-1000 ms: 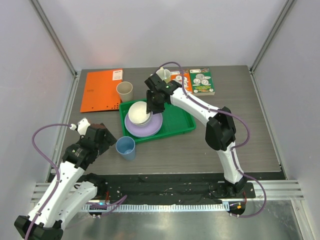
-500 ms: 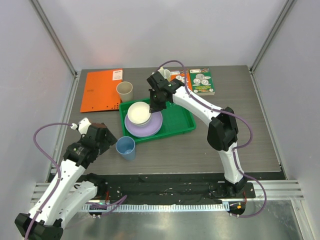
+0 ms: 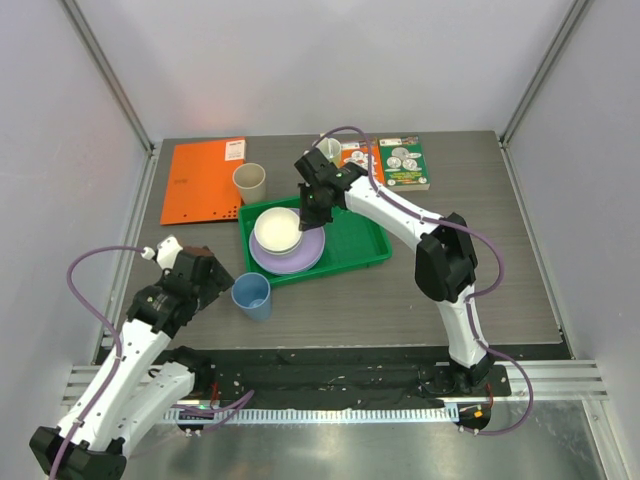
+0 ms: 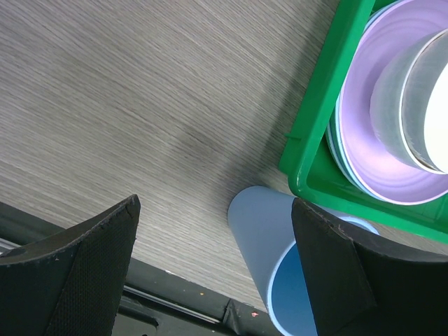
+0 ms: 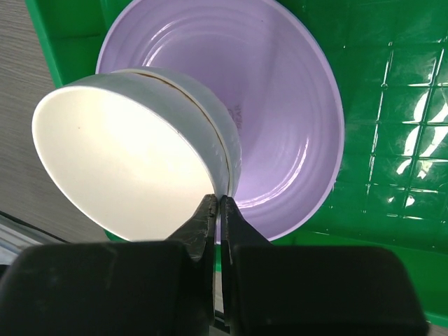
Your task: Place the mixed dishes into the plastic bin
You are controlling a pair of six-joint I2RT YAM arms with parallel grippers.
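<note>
Handling: cream bowl [image 5: 126, 168] on lilac plate [image 5: 280, 105] inside green bin [image 5: 392, 84], likely light, stiff, slick; pinch thin rim | right gripper [image 5: 217, 203] pressed together at rim | left gripper [image 4: 215, 206] spread

Right fingers [image 5: 203, 224] now closed tip to tip, apart a second ago. Tips now just off the cream bowl [image 3: 277, 230] rim at its far-right side, earlier spread over that rim; contact with the rim can't be told. Right wrist pulled slightly back and right over the green bin [image 3: 365, 245]. Bowl shifted a touch nearer and left, resting in the lilac plate [image 3: 300, 262]. Right elbow nudged slightly right.
</note>
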